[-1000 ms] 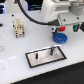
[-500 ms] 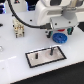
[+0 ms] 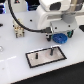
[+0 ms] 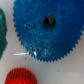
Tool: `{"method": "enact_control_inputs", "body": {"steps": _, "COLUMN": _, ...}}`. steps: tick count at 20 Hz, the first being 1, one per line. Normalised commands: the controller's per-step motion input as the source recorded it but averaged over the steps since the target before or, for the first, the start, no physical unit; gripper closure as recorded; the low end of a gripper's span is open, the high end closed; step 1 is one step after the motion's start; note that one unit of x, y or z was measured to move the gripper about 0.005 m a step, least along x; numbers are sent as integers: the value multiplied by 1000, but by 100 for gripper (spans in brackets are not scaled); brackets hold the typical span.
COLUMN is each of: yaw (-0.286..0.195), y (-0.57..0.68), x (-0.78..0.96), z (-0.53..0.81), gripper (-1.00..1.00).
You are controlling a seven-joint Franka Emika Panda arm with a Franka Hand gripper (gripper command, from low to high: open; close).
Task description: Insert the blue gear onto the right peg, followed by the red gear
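The blue gear (image 3: pixel 60 38) lies flat on the white table, just past the right part of the plate's far edge in the exterior view. It fills most of the wrist view (image 4: pixel 47 30), with its dark centre hole showing. The red gear (image 4: pixel 21 76) lies close beside it, only partly in the wrist view; the arm hides it in the exterior view. The grey black-edged plate (image 3: pixel 45 59) carries the right peg (image 3: pixel 52 50) and a left peg (image 3: pixel 36 56), both bare. My gripper (image 3: pixel 57 33) hangs right above the blue gear. Its fingers do not show clearly.
A green object (image 4: pixel 2 35) sits next to the blue gear at the wrist view's edge. A black and tan fixture (image 3: pixel 19 31) stands at the exterior view's left. The white arm body (image 3: pixel 56 14) looms over the gears.
The arm has shifted slightly towards the exterior view's left and lower over the blue gear. The gears and plate have not moved.
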Motion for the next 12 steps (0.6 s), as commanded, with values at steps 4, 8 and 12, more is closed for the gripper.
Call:
{"method": "enact_control_inputs", "body": {"steps": 4, "yaw": 0, "y": 11, "x": -228, "z": -205, "gripper": 100}}
{"method": "enact_control_inputs", "body": {"steps": 8, "yaw": 0, "y": 5, "x": -22, "z": 14, "gripper": 100}}
{"method": "enact_control_inputs", "body": {"steps": 12, "yaw": 0, "y": 12, "x": 85, "z": 235, "gripper": 100}}
